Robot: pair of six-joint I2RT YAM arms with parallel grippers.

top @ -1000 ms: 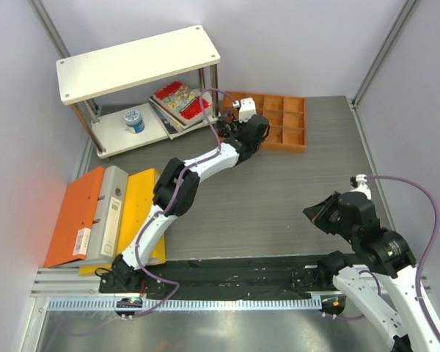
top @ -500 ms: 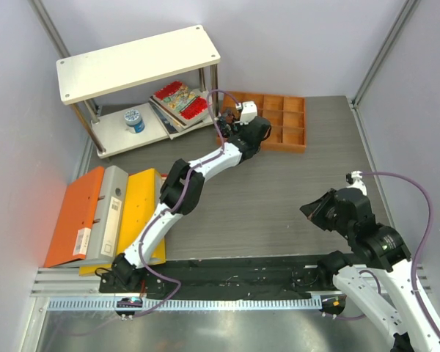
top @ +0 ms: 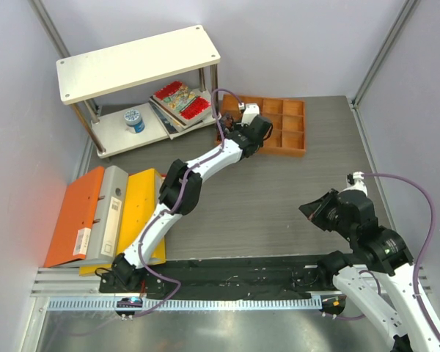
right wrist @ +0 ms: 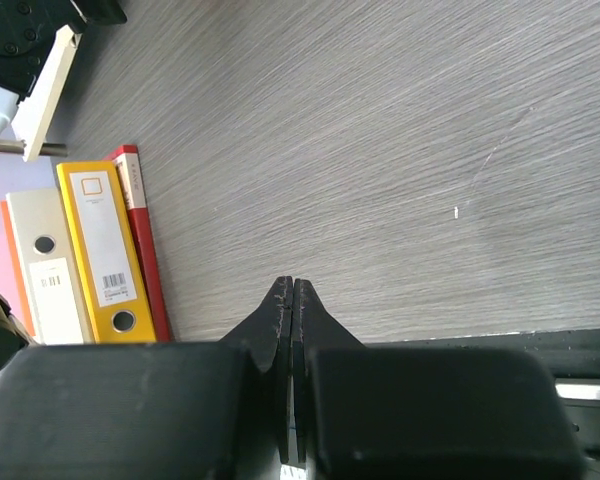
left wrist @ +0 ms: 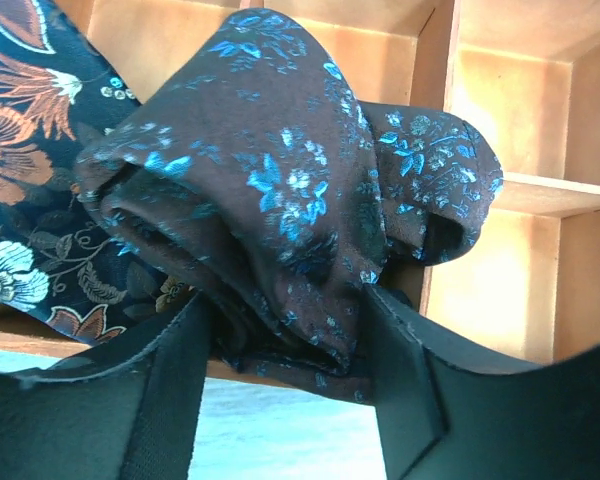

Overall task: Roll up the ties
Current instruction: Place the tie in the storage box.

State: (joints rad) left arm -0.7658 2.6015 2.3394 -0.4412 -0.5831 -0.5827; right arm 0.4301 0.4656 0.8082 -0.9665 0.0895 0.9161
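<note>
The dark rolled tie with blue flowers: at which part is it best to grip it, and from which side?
Grip the rolled tie across its lower middle, one finger on each flank, so the squeeze presses the layers together and the roll likely stays closed. Come from the side away from the wooden tray, as the left gripper does now.
</note>
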